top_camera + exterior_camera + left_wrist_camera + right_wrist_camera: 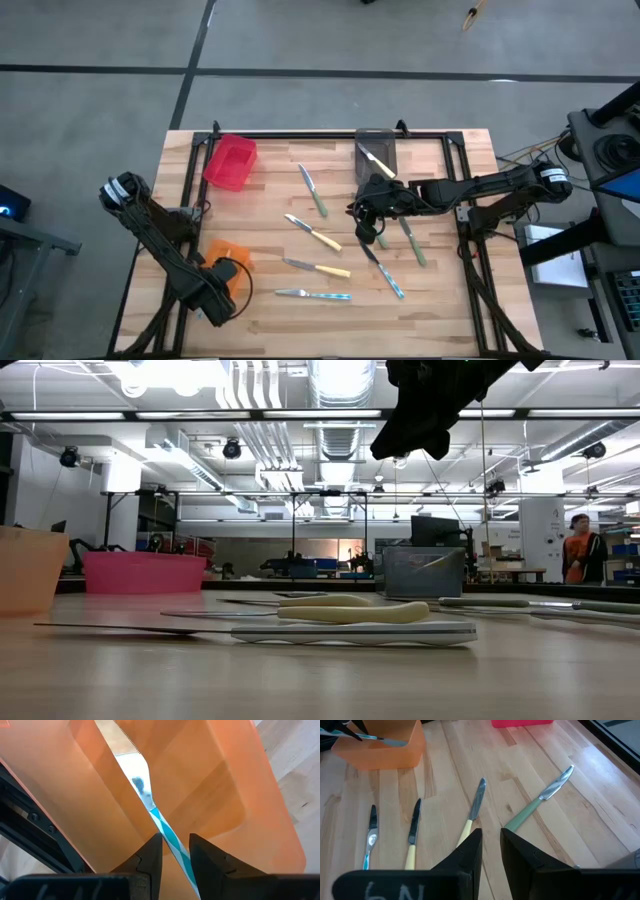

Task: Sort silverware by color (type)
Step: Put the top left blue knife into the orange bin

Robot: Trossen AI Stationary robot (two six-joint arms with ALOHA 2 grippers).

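Over the orange bin (228, 262), left gripper (175, 851) is parted around a blue-handled knife (167, 836), ungripped; right gripper (490, 845) narrowly parted, empty; one knife in grey bin (377, 152), about seven loose.

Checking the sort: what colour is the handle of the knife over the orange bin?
Light blue, striped; the knife shows best in the left wrist view, above the orange bin.

blue-handled knife (170, 837) handle end hidden between left gripper (175, 852) fingers.
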